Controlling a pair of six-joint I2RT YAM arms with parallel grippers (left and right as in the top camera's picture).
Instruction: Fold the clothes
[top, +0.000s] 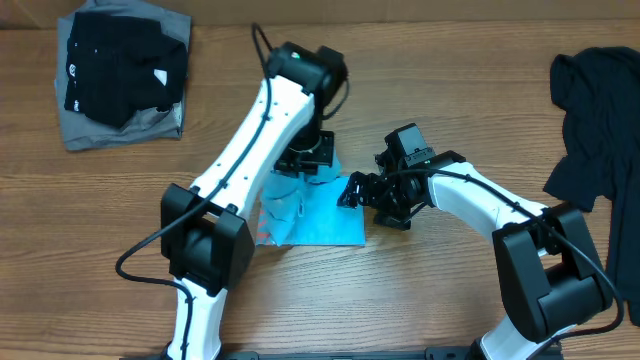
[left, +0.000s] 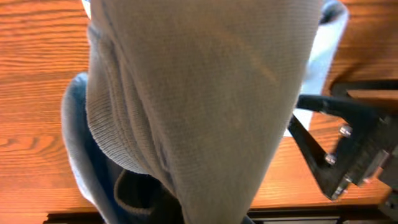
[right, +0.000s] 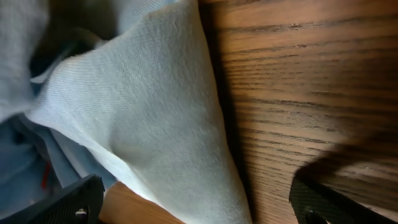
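Two white-and-black arms work over a wooden table (top: 450, 60) that fills the overhead view. The left arm (top: 245, 140) reaches in from the near edge and the right arm (top: 480, 195) bends in from the other side, so the two sets of jaws come close together near the middle. A loose black garment (top: 595, 110) lies crumpled well away from both sets of jaws, out beyond the right arm at the table's edge. Far from the jaws on the opposite side, past the left arm, a folded black garment (top: 120, 70) sits on top of a folded grey garment (top: 90, 135). The light-blue T-shirt (top: 320, 215) is a small, partly folded bundle directly under and between the two grippers. The left gripper (top: 305, 155) is lifting the shirt's far part. In its wrist view the T-shirt (left: 205, 93) hangs so close that the cloth covers the fingers, but those jaws are nearly shut and pinch the fabric. The right gripper (top: 352, 190) sits at the shirt's edge with its jaws spread wide and gripping nothing. In its wrist view a pointed fold of the T-shirt (right: 143, 112) lies on the wood, running down into the gap of the right gripper (right: 202, 202), nearer one finger than the other.
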